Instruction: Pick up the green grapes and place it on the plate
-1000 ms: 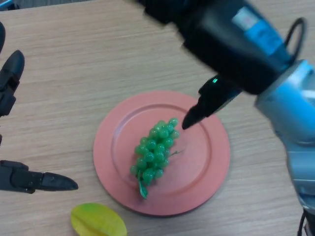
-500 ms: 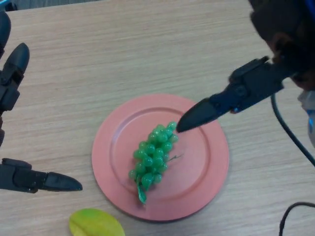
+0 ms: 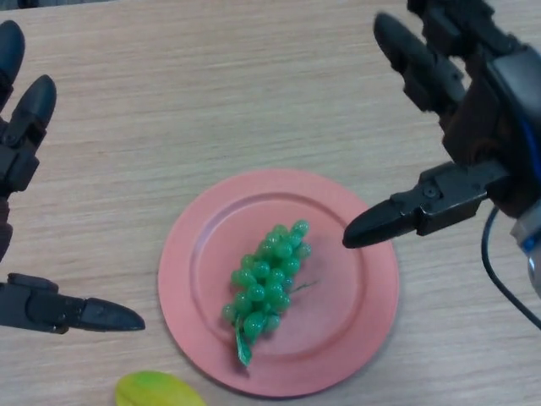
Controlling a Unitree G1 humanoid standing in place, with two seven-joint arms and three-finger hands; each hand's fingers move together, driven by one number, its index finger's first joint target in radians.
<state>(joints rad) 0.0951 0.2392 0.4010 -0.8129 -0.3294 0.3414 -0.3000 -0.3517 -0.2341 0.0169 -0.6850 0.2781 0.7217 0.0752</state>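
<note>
Already the green grapes [image 3: 267,277] lie on the pink plate [image 3: 355,330], the bunch stretched at a slant from upper right to lower left across the plate's flat middle, with a thin stem poking out beside it and a darker green stalk end reaching toward the plate's near rim. That plate rests on the wooden table [image 3: 211,101]. On the view's right, the right hand [image 3: 473,127] hangs spread wide and holding nothing: its thumb points in over the plate's right rim, its tip just beside the bunch yet apart from it, while the thick fingers reach up and away toward the far side of the table. Whether the thumb tip touches the plate is hard to judge from this angle; it looks raised above it. At the view's left edge the left hand [image 3: 21,144] is likewise wide and empty, fingers straight, thumb stretched out high above the table, its tip just left of the plate's rim in view. A yellow-green fruit [image 3: 156,391] shows partly at the bottom edge, near the plate's lower left rim.
</note>
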